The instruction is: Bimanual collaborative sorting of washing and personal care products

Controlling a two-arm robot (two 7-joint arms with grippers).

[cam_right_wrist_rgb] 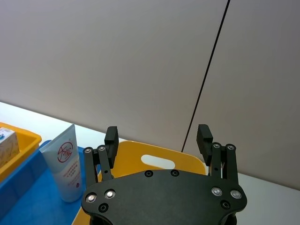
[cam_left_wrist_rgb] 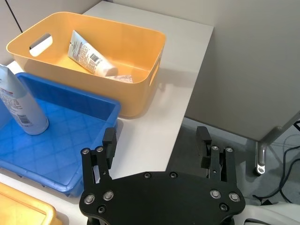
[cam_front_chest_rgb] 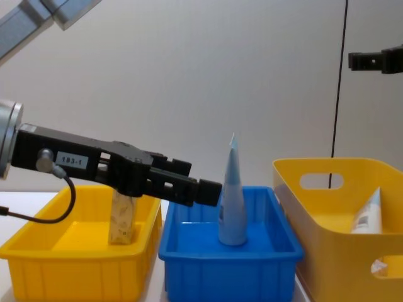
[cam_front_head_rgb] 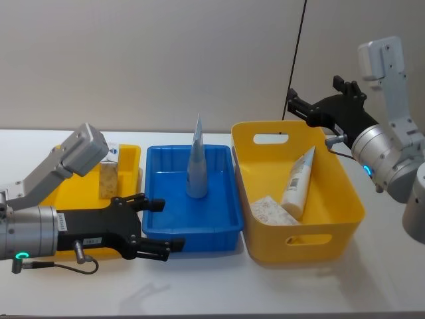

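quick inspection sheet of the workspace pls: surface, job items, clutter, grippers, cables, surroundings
Surface: white table carrying three bins side by side.
Job's things: one tube upright on its cap in the blue tray; second tube leaning in the large yellow bin, floral pack lying beside it; small carton standing in the yellow tray.
Clutter: nothing seen.
Grippers: left gripper open, at the blue tray's front left corner, holding nothing; right gripper open, raised above the large yellow bin, holding nothing.
Cables: black cables lie on the floor beside the table.
Surroundings: plain grey wall.
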